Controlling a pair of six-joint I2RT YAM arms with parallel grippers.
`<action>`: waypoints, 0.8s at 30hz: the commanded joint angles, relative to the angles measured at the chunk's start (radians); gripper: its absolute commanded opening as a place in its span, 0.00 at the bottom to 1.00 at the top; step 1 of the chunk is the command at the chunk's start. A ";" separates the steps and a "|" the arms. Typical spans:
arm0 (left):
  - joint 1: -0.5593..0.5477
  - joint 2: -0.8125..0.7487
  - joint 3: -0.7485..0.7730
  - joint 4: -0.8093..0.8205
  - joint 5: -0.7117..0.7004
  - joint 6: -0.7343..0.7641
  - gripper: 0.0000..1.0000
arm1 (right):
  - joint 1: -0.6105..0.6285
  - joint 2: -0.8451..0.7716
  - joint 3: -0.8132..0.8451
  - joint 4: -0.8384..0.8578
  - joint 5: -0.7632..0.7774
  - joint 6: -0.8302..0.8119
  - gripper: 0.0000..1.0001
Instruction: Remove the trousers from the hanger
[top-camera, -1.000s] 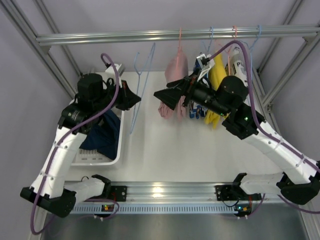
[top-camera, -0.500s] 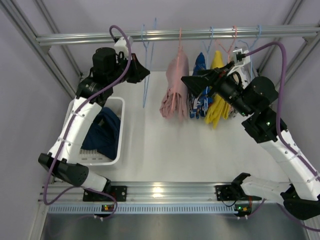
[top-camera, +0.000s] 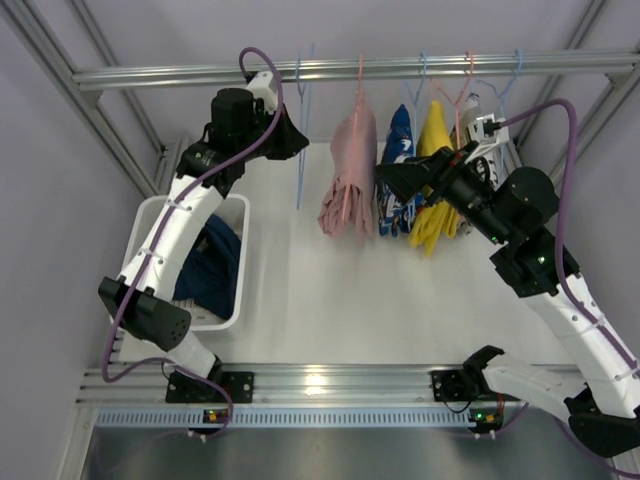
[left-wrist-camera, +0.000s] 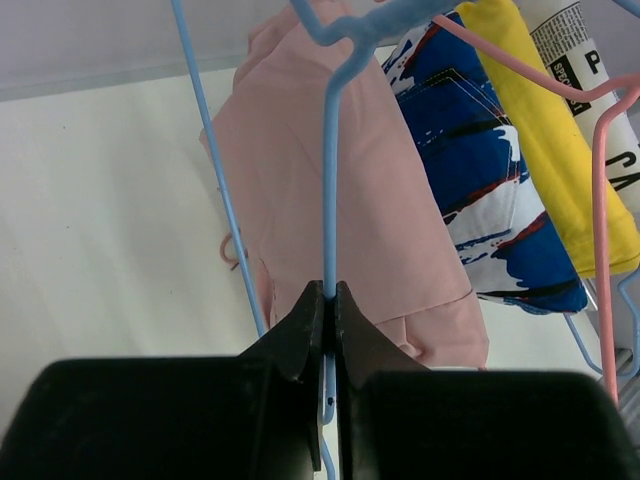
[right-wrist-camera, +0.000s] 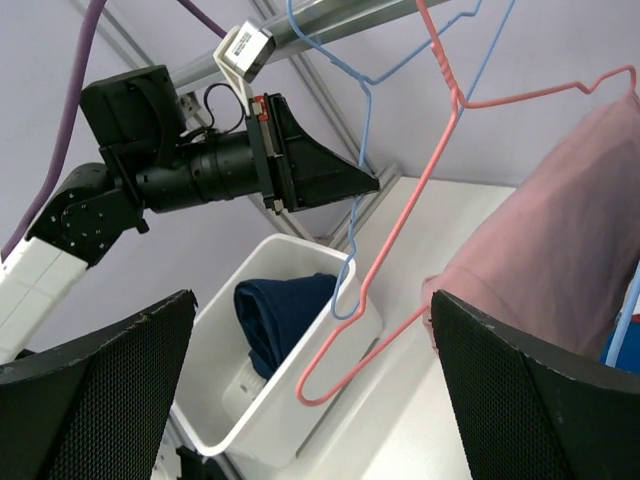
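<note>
1. Trousers number two. The navy trousers (top-camera: 212, 262) lie crumpled inside the one white basket (top-camera: 240, 300) at centre-left of the overhead view, off any hanger. The pink trousers (top-camera: 348, 178) hang folded over a pink hanger (top-camera: 360, 88) under the rail (top-camera: 200, 74) at upper centre.
2. Grippers number two. The left gripper (left-wrist-camera: 329, 292) is clamped tight on the thin wire of an empty blue hanger (left-wrist-camera: 330, 170), high up by the rail and just left of the pink trousers.
3. The right gripper (top-camera: 385, 182) is spread wide and holds nothing. Its two black fingers (right-wrist-camera: 100, 400) fill the lower corners of its wrist view, with the pink trousers at the right edge between and beyond them. From overhead it sits just right of the pink trousers; whether it touches them cannot be told.
4. Other garments number two: a blue patterned garment (top-camera: 400, 165) and a yellow garment (top-camera: 435, 195), with a white printed item (left-wrist-camera: 585, 45) past them, all packed close to the right of the pink trousers.
5. In the left wrist view the held blue wire crosses in front of the pink trousers. From overhead the right gripper overlaps the patterned garment.
</note>
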 joint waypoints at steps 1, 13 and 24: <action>0.009 0.027 0.051 0.084 -0.048 -0.026 0.00 | -0.018 -0.026 -0.016 0.010 -0.020 0.028 1.00; 0.009 -0.099 -0.030 0.071 -0.080 -0.025 0.56 | -0.018 -0.005 -0.033 0.012 -0.022 0.017 0.99; -0.006 -0.430 -0.271 0.186 -0.098 0.095 0.98 | -0.018 0.054 -0.039 0.030 -0.029 0.020 0.98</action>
